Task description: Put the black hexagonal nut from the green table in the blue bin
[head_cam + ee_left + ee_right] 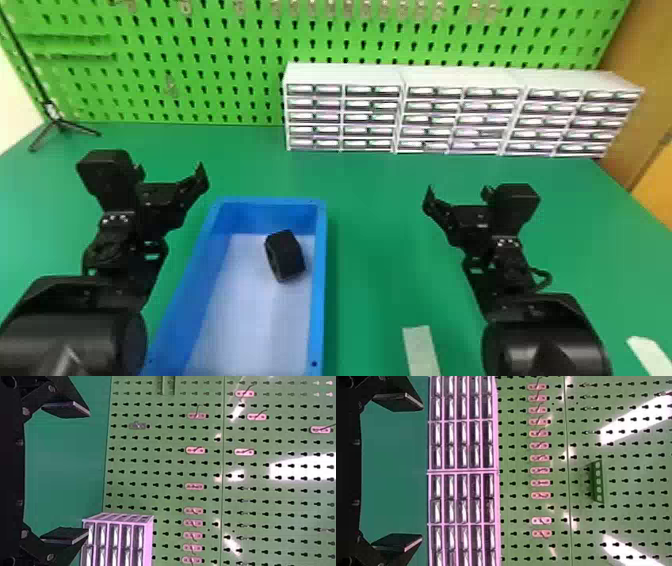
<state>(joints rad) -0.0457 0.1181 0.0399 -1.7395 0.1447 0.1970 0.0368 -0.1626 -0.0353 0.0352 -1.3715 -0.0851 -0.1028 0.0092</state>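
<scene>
Head view: left gripper (171, 172) & right gripper (457, 195) both raised over the worktop (375, 225), one each side, fingers apart, nothing btwn them. Wrist views agree: left gripper (88, 473) has a wide gap btwn its two flat fingers, right gripper (422, 471) ditto.

Btwn the arms, closer to the left one, sits the blue bin (321, 280). Black hexagonal nut (285, 256) is inside it, on the pale bottom, toward the far end & nr the R wall, slightly askew; neither gripper touches it.

R of the bin, a pale strip (421, 350) on the green surface; 2nd pale strip (650, 352) at lower R, past the right arm.

Bkgd: white drawer units (345, 75) in a row along the back, R of ctr, up against the green pegboard (200, 50), w/ small hooks (195, 450) on it. Right wrist view also has a green holder (597, 481) w/ a row of holes on the board. Black tripod (60, 125) at far L, back corner.
</scene>
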